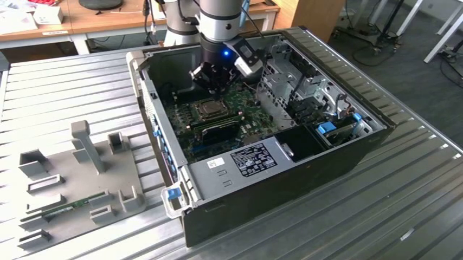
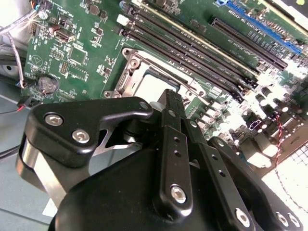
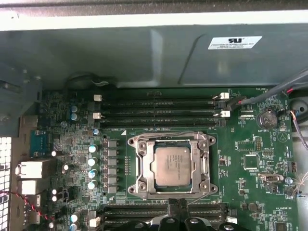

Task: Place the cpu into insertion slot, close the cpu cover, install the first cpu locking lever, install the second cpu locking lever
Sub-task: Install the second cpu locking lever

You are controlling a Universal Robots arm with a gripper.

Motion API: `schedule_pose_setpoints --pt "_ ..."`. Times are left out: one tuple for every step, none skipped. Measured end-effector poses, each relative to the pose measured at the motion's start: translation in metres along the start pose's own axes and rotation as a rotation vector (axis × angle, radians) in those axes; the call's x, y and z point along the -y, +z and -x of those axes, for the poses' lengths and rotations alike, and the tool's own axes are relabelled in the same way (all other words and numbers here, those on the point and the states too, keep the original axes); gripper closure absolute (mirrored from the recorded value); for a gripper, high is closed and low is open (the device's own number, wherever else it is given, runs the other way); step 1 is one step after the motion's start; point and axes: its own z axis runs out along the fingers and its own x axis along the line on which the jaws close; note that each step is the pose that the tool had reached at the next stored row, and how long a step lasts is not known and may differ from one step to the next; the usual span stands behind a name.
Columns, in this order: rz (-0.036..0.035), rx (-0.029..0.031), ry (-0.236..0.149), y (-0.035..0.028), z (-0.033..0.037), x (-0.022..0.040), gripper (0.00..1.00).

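Inside an open computer case [image 1: 289, 179] lying on a slatted metal table [image 1: 405, 206], arm [image 1: 217, 21] reaching straight down from above, gripper [image 1: 211, 82] poised just over the motherboard [image 1: 217, 122], close above the socket and slightly toward the case's far wall. Fingers [image 2: 172, 113] pressed together in the second wrist view, black tips meeting with nothing between them, hovering at the near edge of the socket without visibly touching it. Seated in the insertion slot in the first wrist view, the cpu [image 3: 169, 166], grey metal top facing up, framed by the cpu cover [image 3: 169, 187] lying flat and closed around it. Thin wire locking levers running along the socket's edges; whether latched, impossible to tell. Rows of dark memory slots [image 3: 159, 109] just beyond the socket, beside the case wall. On the exterior view's left, close beside the case, a grey fixture tray [image 1: 108, 179] with upright holders resting on the table.
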Motion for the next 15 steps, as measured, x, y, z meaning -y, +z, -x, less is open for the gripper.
schedule_pose_setpoints --pt "-0.0021 -0.0001 0.000 0.0000 -0.0001 0.0003 0.89" --pt "-0.0037 -0.0001 0.000 0.0001 -0.0002 0.0005 0.89" --pt "-0.0050 -0.0004 -0.001 0.0003 -0.0003 0.0008 0.89" --pt "-0.0062 -0.0007 -0.001 0.0006 -0.0005 0.0009 0.89" --pt "-0.0073 -0.0009 0.000 0.0010 -0.0009 0.0011 0.89" --pt "-0.0084 -0.0011 0.000 0.0013 -0.0015 0.0012 0.89" --pt "-0.0096 -0.0011 -0.001 0.0017 -0.0022 0.0012 0.89" --pt "-0.0107 -0.0012 -0.001 0.0021 -0.0031 0.0013 0.89" --pt "-0.0117 -0.0011 -0.001 0.0025 -0.0040 0.0014 0.89" --pt "-0.0127 -0.0011 -0.001 0.0030 -0.0049 0.0015 0.89" --pt "-0.0140 -0.0012 -0.001 0.0034 -0.0057 0.0015 0.89" --pt "-0.0152 -0.0015 -0.001 0.0039 -0.0062 0.0015 0.89" --pt "-0.0158 -0.0019 -0.001 0.0043 -0.0065 0.0016 0.89" --pt "-0.0162 -0.0032 -0.001 0.0049 -0.0066 0.0017 0.89" --pt "-0.0171 -0.0060 -0.001 0.0055 -0.0067 0.0018 0.89"
